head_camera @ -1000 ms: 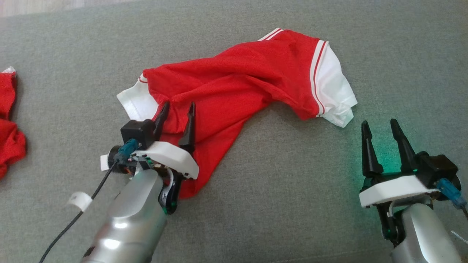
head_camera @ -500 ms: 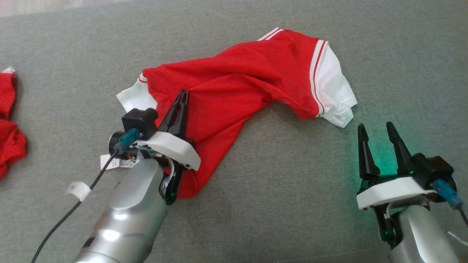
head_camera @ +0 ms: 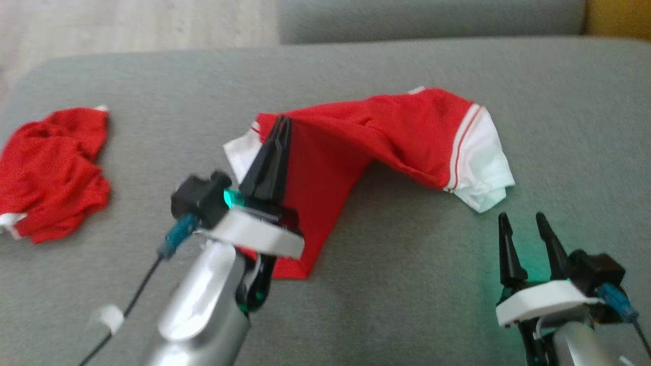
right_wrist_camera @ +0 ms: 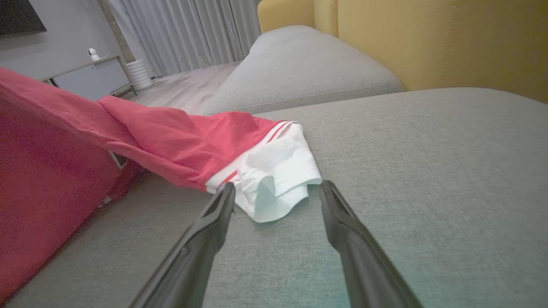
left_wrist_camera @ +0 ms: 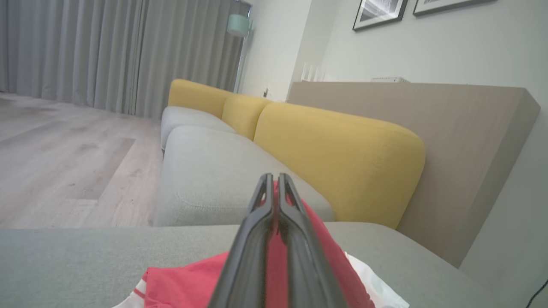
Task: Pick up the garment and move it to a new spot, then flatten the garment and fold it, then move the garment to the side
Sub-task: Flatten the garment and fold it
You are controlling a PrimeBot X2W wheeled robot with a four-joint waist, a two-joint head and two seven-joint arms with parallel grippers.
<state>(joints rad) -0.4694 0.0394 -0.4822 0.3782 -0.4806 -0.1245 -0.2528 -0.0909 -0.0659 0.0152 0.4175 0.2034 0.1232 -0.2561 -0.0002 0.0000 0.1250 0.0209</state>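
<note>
The garment [head_camera: 386, 132] is a red shirt with white sleeves, lying on the grey sofa seat [head_camera: 407, 264]. My left gripper [head_camera: 282, 124] is shut on the garment's red cloth and holds that part raised like a tent, with a panel hanging down beneath it. In the left wrist view the red garment [left_wrist_camera: 180, 282] shows pinched between the closed fingers [left_wrist_camera: 257, 239]. The far white sleeve [right_wrist_camera: 274, 175] still rests on the cushion. My right gripper [head_camera: 521, 218] stands open just in front of that sleeve, apart from it; in its own view the right gripper [right_wrist_camera: 278, 190] has nothing between its fingers.
A second crumpled red cloth [head_camera: 48, 173] lies at the seat's left end. Yellow back cushions [left_wrist_camera: 334, 149] run behind the grey seats, and another grey cushion [right_wrist_camera: 299, 64] lies beyond. Wooden floor [head_camera: 127, 25] is past the sofa's far-left edge.
My left gripper closed on the red cloth and lifted it off the seat. The head camera tilted up, shifting the whole picture downward. The right gripper stayed open.
</note>
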